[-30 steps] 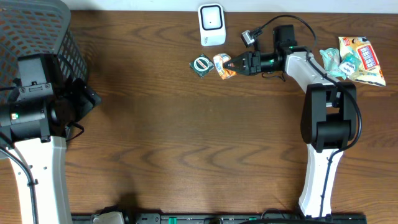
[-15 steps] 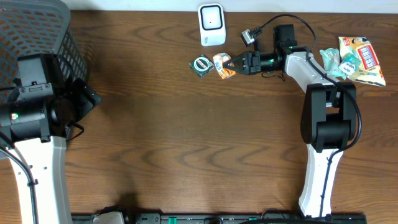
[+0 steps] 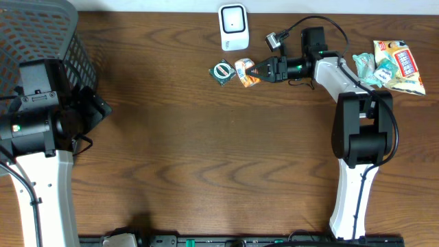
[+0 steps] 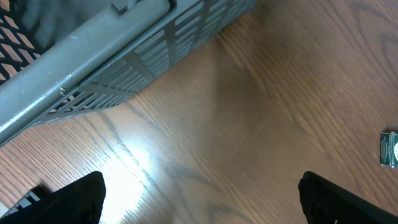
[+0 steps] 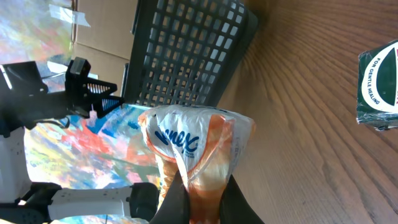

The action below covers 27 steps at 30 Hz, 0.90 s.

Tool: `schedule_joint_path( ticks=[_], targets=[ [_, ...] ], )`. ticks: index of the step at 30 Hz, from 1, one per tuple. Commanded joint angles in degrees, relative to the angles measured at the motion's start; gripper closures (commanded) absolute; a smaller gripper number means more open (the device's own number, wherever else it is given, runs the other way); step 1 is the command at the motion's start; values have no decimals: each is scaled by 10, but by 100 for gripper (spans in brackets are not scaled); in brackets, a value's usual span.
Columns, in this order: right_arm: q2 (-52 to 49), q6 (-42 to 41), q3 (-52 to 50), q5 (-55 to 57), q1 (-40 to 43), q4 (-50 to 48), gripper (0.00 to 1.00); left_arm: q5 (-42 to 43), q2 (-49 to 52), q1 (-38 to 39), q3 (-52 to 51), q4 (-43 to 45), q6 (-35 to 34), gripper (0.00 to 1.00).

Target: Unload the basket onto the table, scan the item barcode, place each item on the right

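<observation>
Overhead looks down; wrist views close, share basket (image 4: 93, 46).

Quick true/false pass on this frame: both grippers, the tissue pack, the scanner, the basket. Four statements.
1. The right gripper is shut on the orange Kleenex tissue pack. True.
2. The left gripper holds the green packet. False: its jaws are open and empty beside the basket; the green packet lies on the table next to the tissue pack.
3. The white scanner stands at the far edge of the table, just beyond the tissue pack. True.
4. The basket is on the robot's right side. False: it sits at the far left corner, by the left arm.
</observation>
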<state>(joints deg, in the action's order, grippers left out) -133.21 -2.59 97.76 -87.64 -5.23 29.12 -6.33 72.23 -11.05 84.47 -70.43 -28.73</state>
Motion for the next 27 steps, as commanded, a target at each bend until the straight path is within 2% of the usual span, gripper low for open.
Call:
schedule_joint_path(
  ticks=[1, 22, 25, 27],
  targets=[
    [24, 3, -3, -14, -8, 0, 99, -2, 0, -2, 1, -1, -5, 3],
    [24, 5, -3, -13, -14, -2, 99, -2, 0, -2, 1, -1, -5, 2],
    [24, 5, -3, 8, -14, -1, 99, -2, 0, -2, 1, -1, -5, 2],
    [24, -4, -3, 60, -16, 6, 99, -2, 0, -2, 1, 0, -5, 3]
  ],
)
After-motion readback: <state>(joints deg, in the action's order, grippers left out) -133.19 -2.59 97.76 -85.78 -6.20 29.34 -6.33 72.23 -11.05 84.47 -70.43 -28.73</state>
